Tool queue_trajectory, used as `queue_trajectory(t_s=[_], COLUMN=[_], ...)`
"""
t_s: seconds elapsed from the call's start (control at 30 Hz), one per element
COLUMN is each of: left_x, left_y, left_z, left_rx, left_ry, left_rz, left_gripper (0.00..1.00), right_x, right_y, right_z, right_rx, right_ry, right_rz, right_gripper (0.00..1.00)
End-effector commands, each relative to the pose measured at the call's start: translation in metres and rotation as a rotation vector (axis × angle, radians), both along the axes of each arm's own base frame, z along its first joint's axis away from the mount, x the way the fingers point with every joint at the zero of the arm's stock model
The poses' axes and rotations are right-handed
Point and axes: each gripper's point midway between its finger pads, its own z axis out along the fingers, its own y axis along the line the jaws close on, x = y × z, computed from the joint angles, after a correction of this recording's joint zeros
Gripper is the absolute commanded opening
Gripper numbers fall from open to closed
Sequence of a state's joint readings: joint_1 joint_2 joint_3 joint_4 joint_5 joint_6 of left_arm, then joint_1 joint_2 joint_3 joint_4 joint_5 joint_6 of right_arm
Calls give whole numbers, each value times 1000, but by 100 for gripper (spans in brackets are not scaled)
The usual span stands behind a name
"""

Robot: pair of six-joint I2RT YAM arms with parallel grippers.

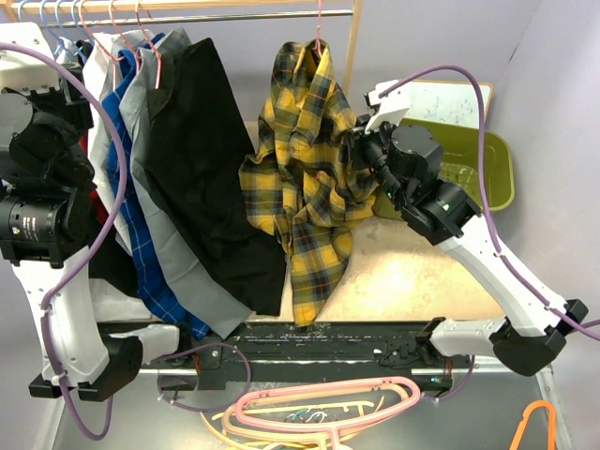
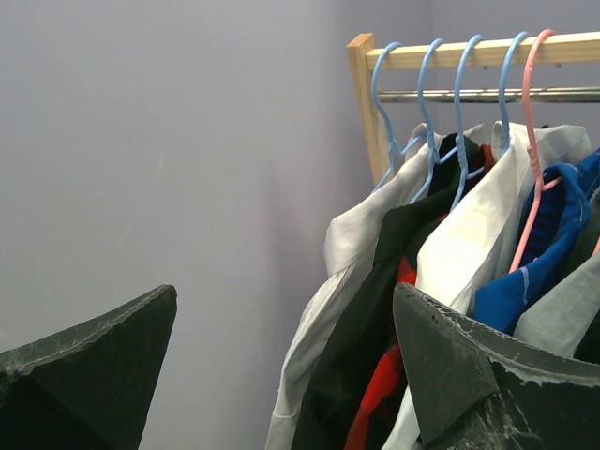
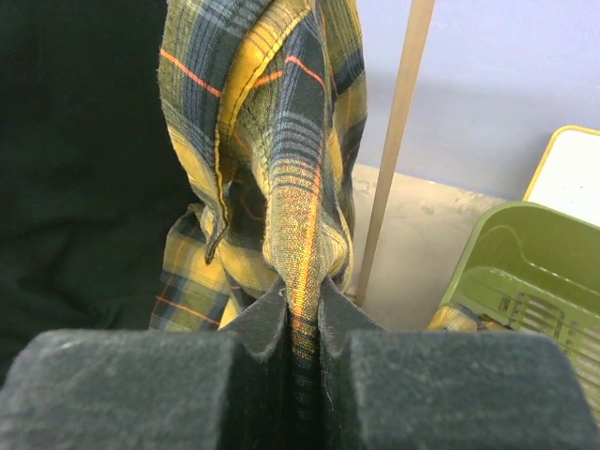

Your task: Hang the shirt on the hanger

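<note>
The yellow and black plaid shirt (image 1: pixel 302 178) hangs from the rail on a thin pink hanger, of which only the hook (image 1: pixel 320 36) shows. Its sleeve trails down to the table. My right gripper (image 1: pixel 359 150) is at the shirt's right side and is shut on a fold of the plaid cloth (image 3: pixel 298 206); in the right wrist view the cloth is pinched between the pads (image 3: pixel 352 323). My left gripper (image 2: pixel 286 347) is open and empty, raised at the far left by the rack end, away from the shirt. The left arm (image 1: pixel 42 178) shows in the top view.
Several garments hang at the rail's left: white, blue checked, grey and black (image 1: pixel 211 159), on blue and pink hangers (image 2: pixel 530 141). A wooden rack post (image 3: pixel 394 141) stands behind the shirt. A green bin (image 1: pixel 473 164) sits at the right. Thick pink (image 1: pixel 328 408) and orange (image 1: pixel 536 422) hangers lie near the bases.
</note>
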State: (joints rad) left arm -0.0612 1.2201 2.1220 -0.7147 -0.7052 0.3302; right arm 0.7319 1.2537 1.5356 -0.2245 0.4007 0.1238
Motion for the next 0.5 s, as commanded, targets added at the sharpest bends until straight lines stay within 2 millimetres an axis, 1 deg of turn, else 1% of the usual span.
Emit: queue_trajectory(t_s=[0.0,0.03,0.07,0.1,0.13,0.3,0.37,0.43,0.47], left_x=[-7,-8,-8,-9,-10,-13,-12,-13,-15], left_y=[3,3,4,4,5,5,4,10,12], left_z=[5,5,5,5,6,1,-4,-6,-5], left_rx=[3,3,5,7,9,9,19,22,12], left_ry=[-25,-26,-24,-23,-23,-5,20,22,4], left_rz=[5,4,4,4,6,-12,-28,1,14], left_gripper=[99,99,99,99,99,99,99,99,99], right_x=[-18,-20,-22,-23,-24,-35,-40,-43,-44], right_y=[-8,-10,-13,-18,-25,-54,-59,-63,-65], right_z=[41,42,45,47,44,46,44,43,41], right_rx=[104,101,106,111,104,103,92,86,81], right_ry=[-84,-84,-91,-96,-86,-118,-125,-128,-128], right_rz=[36,37,30,10,-15,-99,-100,-101,-110], right_gripper=[19,36,65,91,99,100,100,100,100])
